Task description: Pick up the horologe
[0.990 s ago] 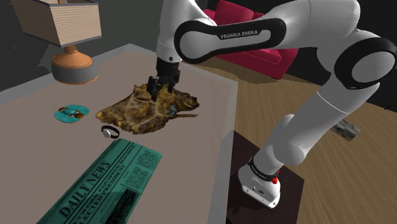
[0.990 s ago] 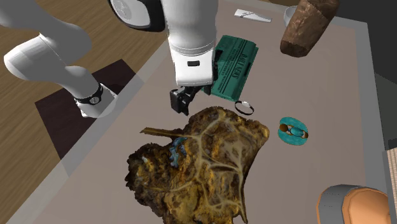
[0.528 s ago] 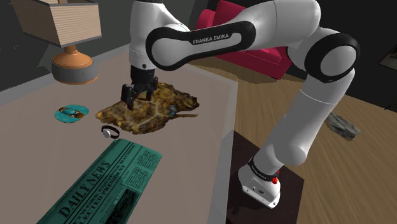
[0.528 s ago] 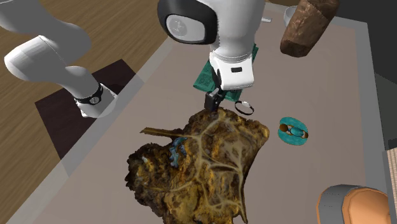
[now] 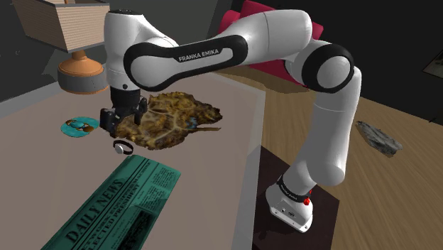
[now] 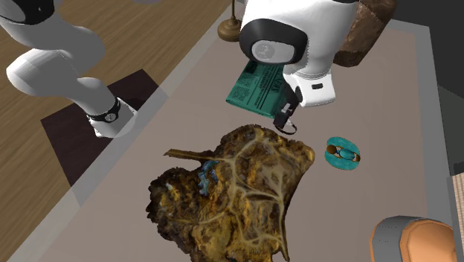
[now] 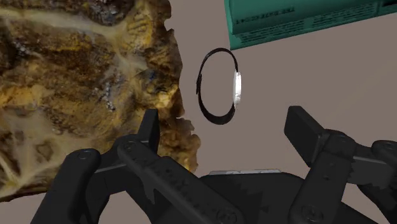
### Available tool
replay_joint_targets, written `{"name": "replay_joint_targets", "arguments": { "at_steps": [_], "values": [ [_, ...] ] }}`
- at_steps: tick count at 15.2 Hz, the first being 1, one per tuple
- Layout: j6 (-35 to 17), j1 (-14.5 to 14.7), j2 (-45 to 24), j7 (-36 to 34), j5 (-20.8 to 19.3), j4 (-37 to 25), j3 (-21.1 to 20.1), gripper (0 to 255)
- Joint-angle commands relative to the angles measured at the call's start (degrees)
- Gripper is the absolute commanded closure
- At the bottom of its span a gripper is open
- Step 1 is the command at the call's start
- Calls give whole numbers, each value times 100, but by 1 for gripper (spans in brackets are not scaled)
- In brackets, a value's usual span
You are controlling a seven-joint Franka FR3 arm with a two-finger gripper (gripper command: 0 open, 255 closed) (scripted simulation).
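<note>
Hand [image 7: 226,124] released (2 fingers apart) just short of watch [image 7: 236,88]; shoulder view adds a lamp [image 5: 80,74].

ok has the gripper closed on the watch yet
No, the gripper is open, its fingers apart, and the watch lies untouched on the table beyond them.

i see my arm [image 5: 213,53] standing up from its base [image 5: 290,206] at the shoulder view's lower right. it bends at the elbow [image 5: 332,67] in the upper right and reaches across the top of the frame to the upper left. there the wrist [image 5: 128,85] turns straight down. the gripper [image 5: 119,125] points downward left of centre, its black fingers [image 7: 150,127] spread well apart.
</note>
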State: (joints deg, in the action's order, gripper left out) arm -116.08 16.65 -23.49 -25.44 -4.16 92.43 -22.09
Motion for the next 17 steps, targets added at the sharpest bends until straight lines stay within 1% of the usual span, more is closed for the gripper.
{"name": "replay_joint_targets", "arguments": {
  "at_steps": [1,2,9,11,12,17],
  "values": [
    [129,204,-459,-97,-104,-568,-24,0],
    [137,220,-487,-99,-108,-603,-21,0],
    [-350,234,-679,-111,-178,-298,26,0],
    [-350,233,-679,-111,-178,-298,26,0],
    [-355,235,-681,-111,-179,-296,26,255],
    [-359,232,-676,-110,-178,-287,26,255]
  ]
}}
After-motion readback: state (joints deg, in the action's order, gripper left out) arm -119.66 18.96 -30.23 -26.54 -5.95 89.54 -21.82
